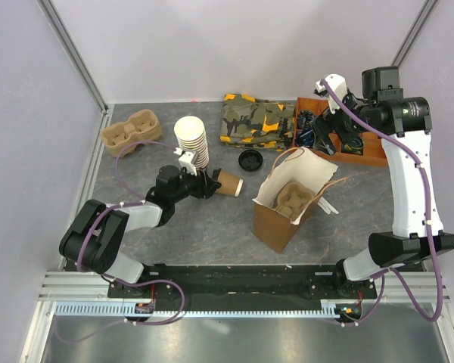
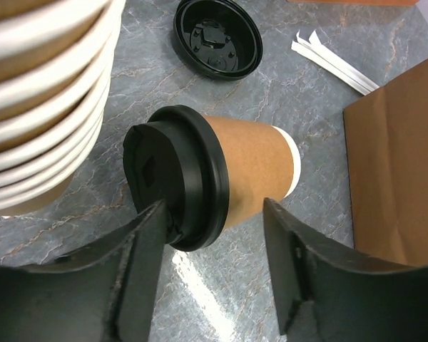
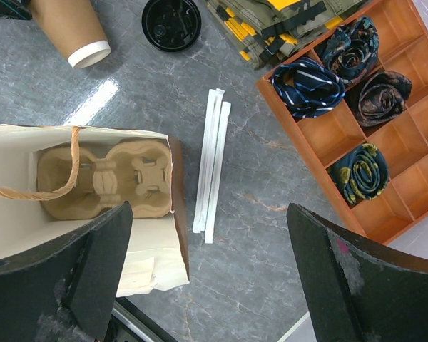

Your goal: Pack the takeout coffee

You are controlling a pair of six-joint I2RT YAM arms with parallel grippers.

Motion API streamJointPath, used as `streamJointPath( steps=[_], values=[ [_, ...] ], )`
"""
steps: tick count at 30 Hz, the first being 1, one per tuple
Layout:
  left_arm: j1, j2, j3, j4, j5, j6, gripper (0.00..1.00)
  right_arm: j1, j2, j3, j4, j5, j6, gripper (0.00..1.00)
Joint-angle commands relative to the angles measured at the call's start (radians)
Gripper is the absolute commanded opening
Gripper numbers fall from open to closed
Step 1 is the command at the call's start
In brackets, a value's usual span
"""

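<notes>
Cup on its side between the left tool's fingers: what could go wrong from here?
The left tool straddles the cup at its lid; squeezing there might pop the lid off.
The stack stands close beside; lifting could knock it.
The bag's handle crosses its opening and might snag the cup.

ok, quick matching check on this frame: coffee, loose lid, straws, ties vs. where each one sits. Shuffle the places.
Things:
1. takeout coffee
2. loose black lid
3. wrapped straws
4. rolled ties

Places:
A. in compartments of the orange tray
B. lying on its side at the left gripper's fingertips
C. on the table beside the camouflage cloth
D. flat on the table between the paper bag and the orange tray

Pairs: 1-B, 2-C, 3-D, 4-A
</notes>
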Motion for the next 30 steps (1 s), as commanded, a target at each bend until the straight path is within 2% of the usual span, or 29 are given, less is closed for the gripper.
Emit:
streamJointPath(
  steps=[1,16,19,20,25,30],
  values=[
    [0.006,0.001,-0.011,0.054,0.004,-0.018,0.56,-0.002,-0.006,0.010,-0.102,0.008,-0.006,0.98],
    [0.004,-0.029,-0.006,0.017,-0.007,-0.006,0.30,-0.002,-0.010,0.000,-0.102,0.015,-0.006,0.98],
    [0.004,-0.072,-0.008,-0.015,-0.009,0.008,0.23,-0.002,-0.007,-0.003,-0.102,0.015,-0.007,0.98],
    [0.004,-0.086,-0.008,-0.026,-0.010,0.021,0.18,-0.001,-0.009,-0.005,-0.102,0.015,-0.007,0.98],
    [0.004,-0.210,-0.009,-0.144,-0.021,0.074,0.07,0.000,-0.009,-0.014,-0.102,0.011,-0.007,0.98],
    [0.004,-0.364,0.001,-0.325,-0.044,0.228,0.05,-0.002,-0.001,-0.011,-0.101,-0.003,-0.006,0.98]
  ],
)
